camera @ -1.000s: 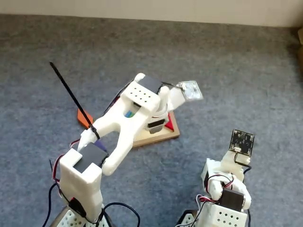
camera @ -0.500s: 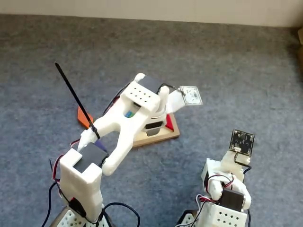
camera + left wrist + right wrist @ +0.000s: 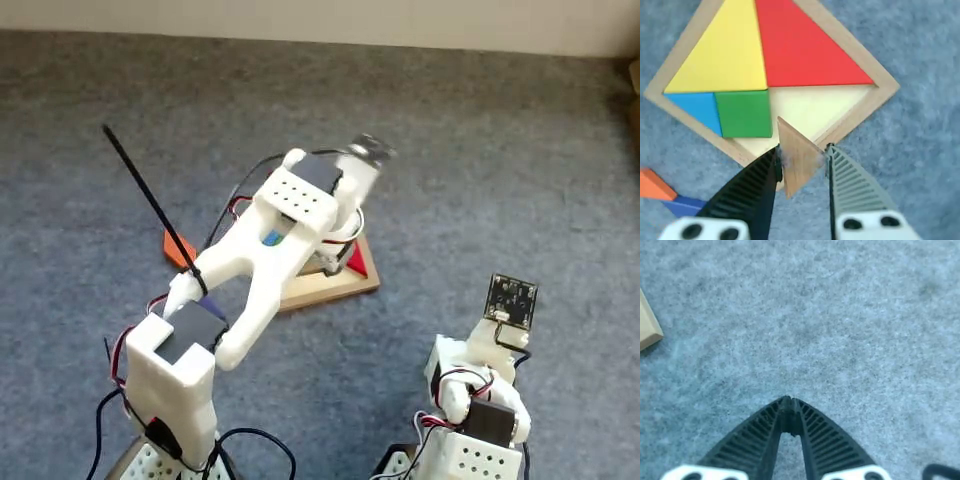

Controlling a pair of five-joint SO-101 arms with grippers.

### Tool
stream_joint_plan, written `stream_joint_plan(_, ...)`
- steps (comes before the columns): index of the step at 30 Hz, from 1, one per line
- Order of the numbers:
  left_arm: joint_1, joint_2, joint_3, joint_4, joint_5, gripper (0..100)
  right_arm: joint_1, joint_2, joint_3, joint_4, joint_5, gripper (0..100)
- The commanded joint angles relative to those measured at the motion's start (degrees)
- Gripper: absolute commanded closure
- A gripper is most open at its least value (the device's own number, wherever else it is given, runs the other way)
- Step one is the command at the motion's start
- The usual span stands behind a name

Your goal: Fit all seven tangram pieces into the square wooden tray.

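**left wrist view.** the left claw (image 3: 803, 149) pinches a wood-coloured triangular piece (image 3: 796, 159) between its black finger and its grey one. the piece's point reaches over the bare floor (image 3: 815, 107) of the square wooden tray (image 3: 882, 95). its wider end lies across the tray's near rim. whether it touches the tray cannot be told.

in the tray the yellow triangle (image 3: 725, 55) and the red triangle (image 3: 800, 45) meet along one straight edge. the green square (image 3: 744, 112) and the blue piece (image 3: 697, 107) sit side by side against the yellow triangle. the open room is a bare wedge bounded by the red triangle, the green square and two rim edges. an orange piece (image 3: 652, 185) and a dark blue piece (image 3: 682, 206) lie touching on the grey bench (image 3: 920, 50), outside the tray.

**high view.** the left arm (image 3: 260, 270) leans over the tray, which it partly hides. a small sticker (image 3: 272, 240) on the arm is too small to read. the right arm (image 3: 480, 400) stands folded, well apart from the tray.

**right wrist view.** the right claw (image 3: 790, 407) is pressed together above bare bench, with a tray corner at the frame edge.
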Motion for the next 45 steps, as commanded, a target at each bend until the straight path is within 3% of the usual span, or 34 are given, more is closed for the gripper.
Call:
stream_joint_plan(1,-1.54,-0.84,-3.12,0.44,17.85,99,-0.04,-1.1,7.96,0.48,0.53,99.3)
stream_joint_plan(14,-0.75,-0.75,-0.75,0.44,62.15,99,-0.04,-1.1,7.96,0.48,0.53,99.3)
stream_joint_plan(17,-0.84,-0.75,-1.27,0.35,69.01,99,-0.04,-1.1,7.96,0.48,0.53,99.3)
stream_joint_plan(21,-0.84,-0.66,-0.66,-3.52,72.53,99,-0.04,-1.1,7.96,0.48,0.53,99.3)
stream_joint_plan(31,-0.84,-0.66,-0.66,-5.63,72.88,99,-0.04,-1.1,7.96,0.48,0.53,99.3)
stream_joint_plan(36,-1.19,-0.66,1.71,-7.21,79.3,99,-0.04,-1.1,7.96,0.48,0.53,99.3)
stream_joint_plan(45,-1.27,-0.84,5.58,-11.69,80.0,98,-0.04,-1.1,7.96,0.48,0.53,99.3)
